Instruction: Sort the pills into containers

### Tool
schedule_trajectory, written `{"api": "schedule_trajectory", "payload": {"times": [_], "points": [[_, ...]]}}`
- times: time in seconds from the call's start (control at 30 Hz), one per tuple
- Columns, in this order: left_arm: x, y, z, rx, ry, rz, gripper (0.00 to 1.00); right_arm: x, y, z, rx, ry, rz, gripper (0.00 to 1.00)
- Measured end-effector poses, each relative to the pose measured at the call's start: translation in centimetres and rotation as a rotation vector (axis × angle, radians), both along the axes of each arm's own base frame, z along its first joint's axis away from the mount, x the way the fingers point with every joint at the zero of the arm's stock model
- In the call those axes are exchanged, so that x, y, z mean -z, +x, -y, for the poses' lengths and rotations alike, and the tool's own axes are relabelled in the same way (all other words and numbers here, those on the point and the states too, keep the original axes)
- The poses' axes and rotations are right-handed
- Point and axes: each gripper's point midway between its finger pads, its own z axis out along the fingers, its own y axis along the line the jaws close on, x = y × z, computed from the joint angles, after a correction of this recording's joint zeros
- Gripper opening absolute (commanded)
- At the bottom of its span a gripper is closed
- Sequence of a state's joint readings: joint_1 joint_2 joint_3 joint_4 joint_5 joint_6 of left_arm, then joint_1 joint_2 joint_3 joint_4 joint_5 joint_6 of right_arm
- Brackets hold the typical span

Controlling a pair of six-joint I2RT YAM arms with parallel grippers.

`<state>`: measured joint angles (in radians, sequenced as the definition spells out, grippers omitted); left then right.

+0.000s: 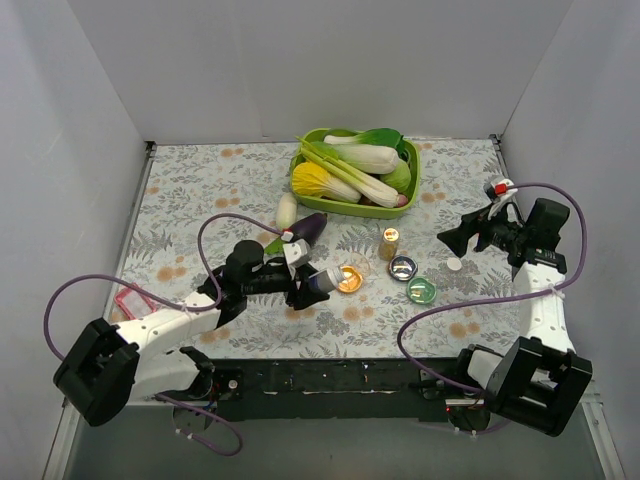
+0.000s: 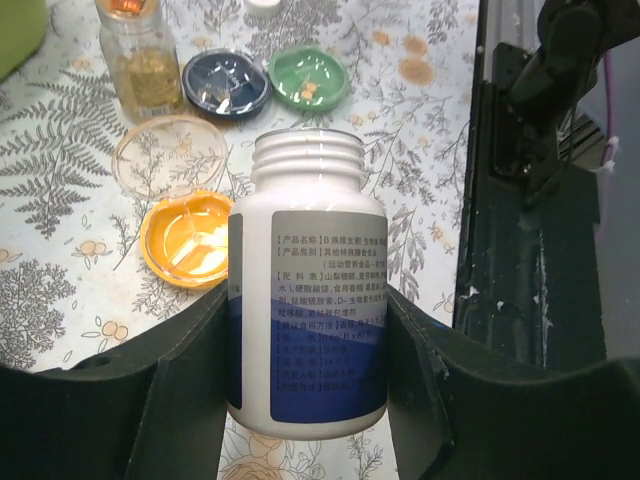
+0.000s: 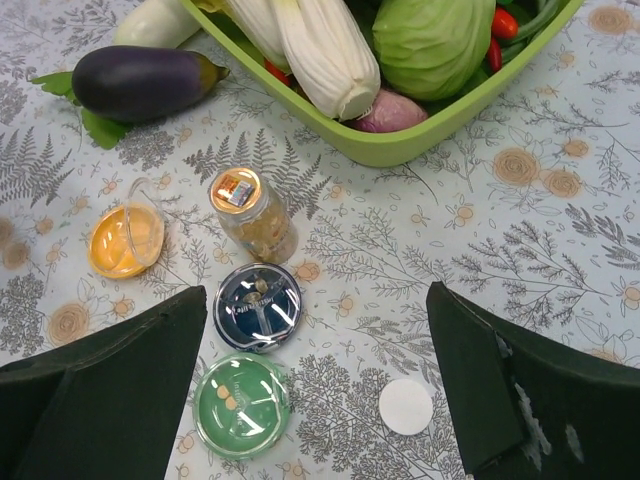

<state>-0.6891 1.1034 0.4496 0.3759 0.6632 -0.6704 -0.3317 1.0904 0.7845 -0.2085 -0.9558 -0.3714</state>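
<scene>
Pill bottle [image 2: 307, 290] sitting uncapped in left gripper [image 2: 305, 335], mouth just beside orange dish [image 2: 188, 238]; blue dish [image 2: 226, 84] and green dish [image 2: 309, 78] lying beyond. Rigid, slick plastic, probably light: mid-body hold is suiting it. Left jaws clamping the label. Right gripper [image 3: 315, 300] hovering to the right of the dishes, jaws gaping wide, carrying nothing.

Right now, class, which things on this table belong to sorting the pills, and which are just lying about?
For the job:
pill bottle
orange dish
blue dish
green dish

Lying about:
vegetable tray
eggplant
white radish
small jar, contents unclear
</scene>
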Motion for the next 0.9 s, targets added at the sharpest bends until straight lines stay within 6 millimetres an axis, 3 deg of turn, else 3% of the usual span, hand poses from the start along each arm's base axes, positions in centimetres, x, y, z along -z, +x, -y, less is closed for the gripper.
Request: {"api": "schedule_trajectory", "payload": {"times": [0.4,0.9], "points": [[5.6,0.7,-0.2,0.042,0.205,-0.061,0.00,-0.5,-0.3,0.6,0.017,-0.008,0.056,0.98],[9.5,1.7,-0.3,0.042,0.348,-0.147,0.00,-0.9,-0.7,0.3,0.012,0.012,0.059,0.98]]}}
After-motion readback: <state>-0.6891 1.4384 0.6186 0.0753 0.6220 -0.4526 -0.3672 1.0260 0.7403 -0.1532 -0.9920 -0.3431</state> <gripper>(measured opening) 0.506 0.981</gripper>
